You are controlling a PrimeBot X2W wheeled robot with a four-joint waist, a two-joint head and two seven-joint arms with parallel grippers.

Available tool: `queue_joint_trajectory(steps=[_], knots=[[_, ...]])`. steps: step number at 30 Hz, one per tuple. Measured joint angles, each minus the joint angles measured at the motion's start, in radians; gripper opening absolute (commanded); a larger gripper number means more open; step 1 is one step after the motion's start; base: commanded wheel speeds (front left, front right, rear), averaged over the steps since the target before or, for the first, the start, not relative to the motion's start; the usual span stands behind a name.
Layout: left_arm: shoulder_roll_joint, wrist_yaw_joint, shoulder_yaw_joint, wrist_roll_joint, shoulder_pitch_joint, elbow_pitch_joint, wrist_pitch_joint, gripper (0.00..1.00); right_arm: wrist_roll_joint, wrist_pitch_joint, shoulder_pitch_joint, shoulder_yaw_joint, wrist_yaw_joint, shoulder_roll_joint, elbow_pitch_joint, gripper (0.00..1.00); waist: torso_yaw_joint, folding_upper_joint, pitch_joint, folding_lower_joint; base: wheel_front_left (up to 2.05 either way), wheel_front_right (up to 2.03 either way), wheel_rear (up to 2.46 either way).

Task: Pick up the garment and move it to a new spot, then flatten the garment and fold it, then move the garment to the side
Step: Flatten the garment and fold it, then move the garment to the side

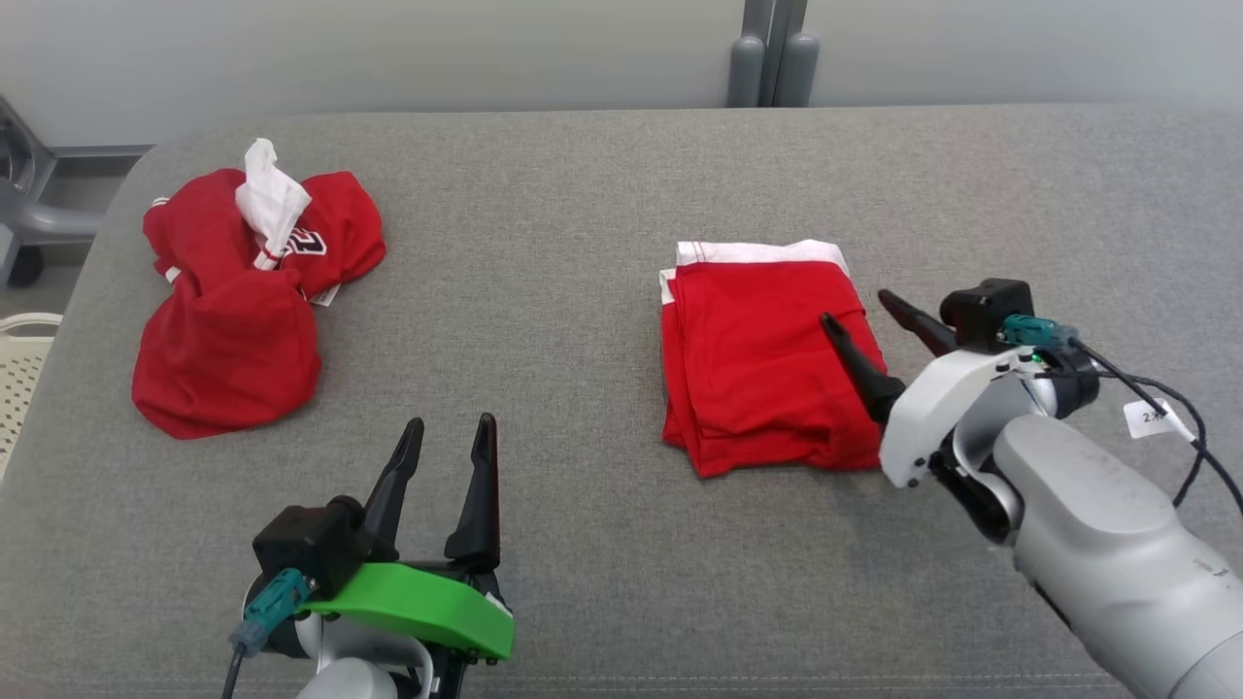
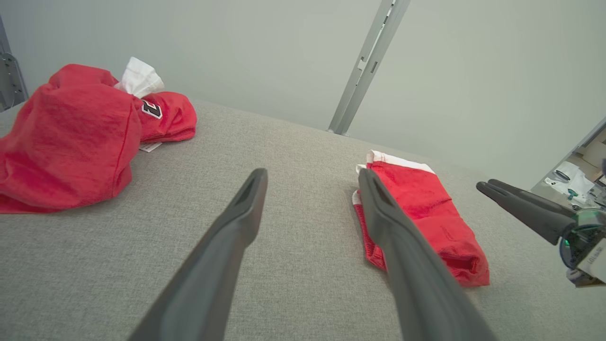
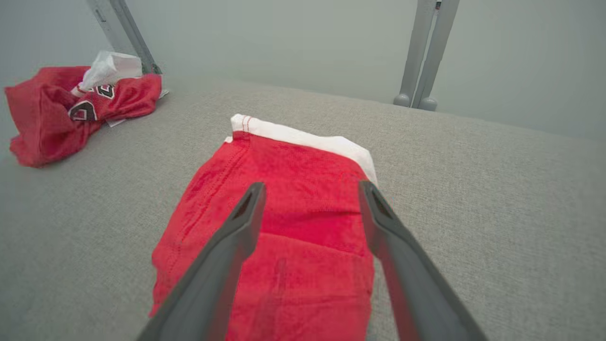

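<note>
Two fingers of my right gripper (image 1: 856,307) stand spread with nothing between them, over the right edge of the folded garment (image 1: 762,359). From the left wrist view they appear clear of the cloth. My left gripper (image 1: 451,422) is also spread and empty, well to the near left of the folded garment.

Position of the work: the folded garment lies flat on the table (image 1: 583,243), a compact red rectangle with a white band along its far edge. A crumpled red heap (image 1: 233,320) sits well to its left.

Step in hand, as I judge it: the fold looks complete, so what remains is moving the folded garment to the side.

Procedure:
1. Lower the right fingers to the table just beside the right edge.
2. Slide one finger under the whole stack and keep the other on top.
3. Close across all layers. The layers fan slightly at the near left corner, so pinching only the top layer would probably open the fold.
4. Lift only enough to clear the table, and carry it level.
5. Set it down away from the heap, then open and withdraw straight up.
</note>
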State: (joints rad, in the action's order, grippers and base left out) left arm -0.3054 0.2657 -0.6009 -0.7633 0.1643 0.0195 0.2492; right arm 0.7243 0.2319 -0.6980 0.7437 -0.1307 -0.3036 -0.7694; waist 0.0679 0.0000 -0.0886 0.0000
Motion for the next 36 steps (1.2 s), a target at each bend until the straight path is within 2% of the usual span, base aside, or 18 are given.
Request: queue_joint_trajectory(steps=[6,17,25,32,33,34,35,36], knots=[[0.004,-0.002,0.003,0.000,-0.001,0.004,0.005,1.00,-0.028,-0.110,-0.009,-0.027,0.000,-0.048,-0.044,1.00,0.022,0.0000,0.004,-0.0001,0.00,0.00,0.00],[0.008,-0.006,0.006,0.018,-0.003,0.012,0.008,1.00,0.108,-0.332,-0.046,-0.093,0.000,-0.093,-0.081,1.00,0.093,0.0000,-0.015,0.0000,0.00,0.00,0.00],[0.014,-0.010,0.006,0.035,0.001,0.019,0.009,1.00,0.176,-0.407,-0.051,-0.143,0.000,-0.099,-0.168,1.00,0.158,0.0000,-0.048,0.0000,0.00,0.00,0.00],[0.008,-0.004,0.013,0.067,0.007,0.023,0.011,1.00,0.244,-0.452,-0.046,-0.183,0.000,-0.079,-0.233,1.00,0.209,0.0000,-0.072,0.0000,0.00,0.00,0.00],[0.008,-0.002,0.014,0.072,0.008,0.023,0.011,1.00,0.245,-0.452,-0.046,-0.185,0.000,-0.077,-0.239,0.86,0.213,0.0000,-0.075,0.0000,0.00,0.00,0.00],[0.007,-0.001,0.014,0.077,0.009,0.024,0.011,1.00,0.246,-0.451,-0.049,-0.186,0.000,-0.075,-0.246,0.46,0.216,0.0000,-0.078,0.0000,0.00,0.00,0.00],[0.005,-0.001,0.016,0.080,0.010,0.024,0.012,1.00,0.246,-0.446,-0.052,-0.185,0.000,-0.073,-0.250,0.35,0.219,0.0000,-0.081,0.0000,0.00,0.00,0.00],[0.004,0.001,0.019,0.082,0.010,0.023,0.012,1.00,0.239,-0.426,-0.063,-0.182,0.000,-0.069,-0.258,0.08,0.220,0.0000,-0.085,0.0000,0.00,0.00,0.00]])
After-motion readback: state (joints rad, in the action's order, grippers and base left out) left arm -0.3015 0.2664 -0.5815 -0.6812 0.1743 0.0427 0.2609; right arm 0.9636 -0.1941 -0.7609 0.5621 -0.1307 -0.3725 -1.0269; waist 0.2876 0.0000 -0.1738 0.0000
